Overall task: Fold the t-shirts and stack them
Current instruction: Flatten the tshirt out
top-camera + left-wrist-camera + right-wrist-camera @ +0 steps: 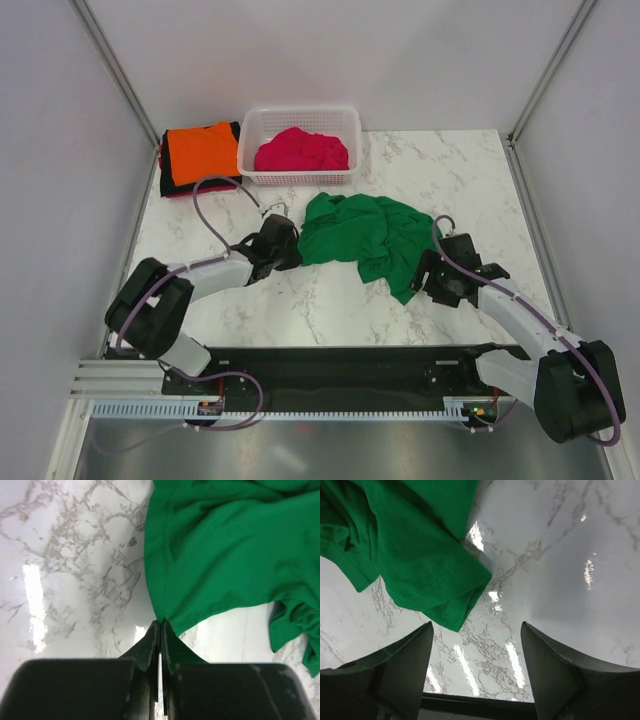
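Green t-shirt (365,235) lay crumpled on surface (300,300), unfolded. Left pincer (160,630) clamped tight on its hem (163,575); right pincer (476,627) gaped wide beside sleeve (445,590), empty. Orange t-shirt (200,150) sat folded at back; pink t-shirt (300,152) waited in basket (300,113).

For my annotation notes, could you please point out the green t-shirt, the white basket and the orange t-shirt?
green t-shirt (365,235), top view, middle of the cloth.
white basket (300,179), top view, near wall.
orange t-shirt (203,150), top view, its centre.
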`<state>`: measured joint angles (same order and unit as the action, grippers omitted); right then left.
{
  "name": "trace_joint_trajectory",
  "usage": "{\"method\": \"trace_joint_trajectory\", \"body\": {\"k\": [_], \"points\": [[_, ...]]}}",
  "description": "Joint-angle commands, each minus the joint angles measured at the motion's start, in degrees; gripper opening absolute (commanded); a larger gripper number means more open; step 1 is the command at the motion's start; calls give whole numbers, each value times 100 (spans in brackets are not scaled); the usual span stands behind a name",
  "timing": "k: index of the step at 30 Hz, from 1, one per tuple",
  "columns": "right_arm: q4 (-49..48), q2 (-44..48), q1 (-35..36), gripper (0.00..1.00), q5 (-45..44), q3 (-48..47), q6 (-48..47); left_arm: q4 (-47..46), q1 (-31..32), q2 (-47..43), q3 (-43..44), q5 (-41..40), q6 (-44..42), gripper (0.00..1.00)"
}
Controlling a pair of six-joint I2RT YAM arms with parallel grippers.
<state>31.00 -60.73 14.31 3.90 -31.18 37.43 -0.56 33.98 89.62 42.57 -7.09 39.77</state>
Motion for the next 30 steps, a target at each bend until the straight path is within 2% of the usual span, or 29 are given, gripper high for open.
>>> {"method": "trace_joint_trajectory", "body": {"k": [1, 7, 13, 16, 17, 19, 20, 23, 25, 30], "points": [[-682, -333, 283, 77, 128, 138, 133, 221, -119, -735, -143, -222, 127, 2], [-1332, -1010, 459, 68, 67, 182, 194, 328, -242, -1605, -565, -328, 224, 2], [-1606, -1397, 477, 53, -91, 130, 159, 495, -550, -2194, -899, -267, 242, 2], [-1703, -1547, 512, 36, -100, 147, 159, 495, -664, -2352, -1022, -179, 242, 2], [-1729, -1565, 521, 25, -126, 165, 168, 495, -673, -2379, -1031, -152, 242, 2], [-1721, -1556, 512, 11, -161, 182, 168, 556, -691, -2441, -1040, -91, 251, 2], [-1660, -1478, 521, 0, -188, 113, 151, 600, -691, -2554, -996, -73, 251, 2], [-845, -1171, 512, 0, -590, -421, 98, 1144, -691, -3071, -803, -47, 224, 2], [26, -916, 512, 0, -977, -844, -34, 1713, -691, -3476, -496, -125, 128, 2], [1660, 104, 512, 0, -1550, -2750, -419, 2884, -691, -4655, 663, -354, -205, 2]]}}
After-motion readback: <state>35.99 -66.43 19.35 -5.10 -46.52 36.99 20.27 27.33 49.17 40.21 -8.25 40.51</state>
